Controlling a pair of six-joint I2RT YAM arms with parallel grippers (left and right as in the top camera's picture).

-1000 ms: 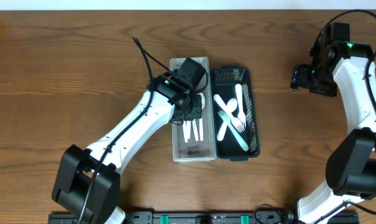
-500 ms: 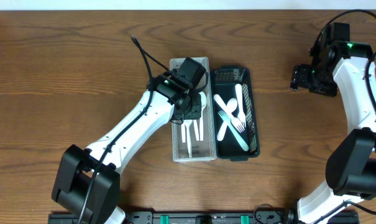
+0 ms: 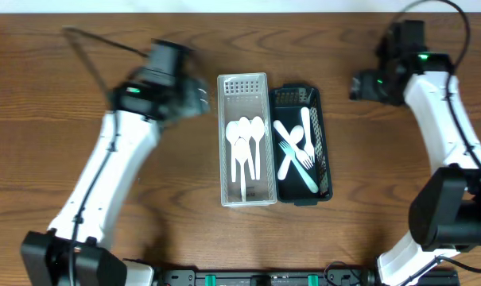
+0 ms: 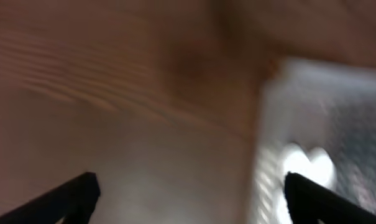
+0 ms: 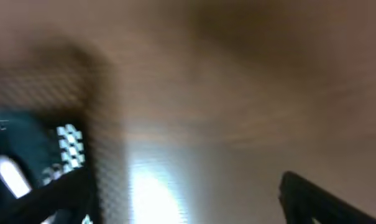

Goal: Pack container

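Note:
A white mesh container [image 3: 242,86] in the middle of the table holds several white spoons [image 3: 246,141]. Beside it on the right, a black mesh container [image 3: 292,97] holds white forks and knives [image 3: 297,151]. My left gripper [image 3: 199,97] hovers over bare wood just left of the white container's top corner, open and empty. In the blurred left wrist view its fingertips [image 4: 76,193] stand wide apart, with the white container [image 4: 324,118] at the right. My right gripper [image 3: 358,86] is open and empty, right of the black container's far end [image 5: 26,143].
Bare wooden table [image 3: 105,48] surrounds both containers. The left arm's cable [image 3: 97,41] loops over the far left of the table. A dark rail runs along the front edge [image 3: 264,278].
My left gripper opened, left the spoons in the white container and swung out to its upper left. My right gripper opened wider and moved left toward the black container.

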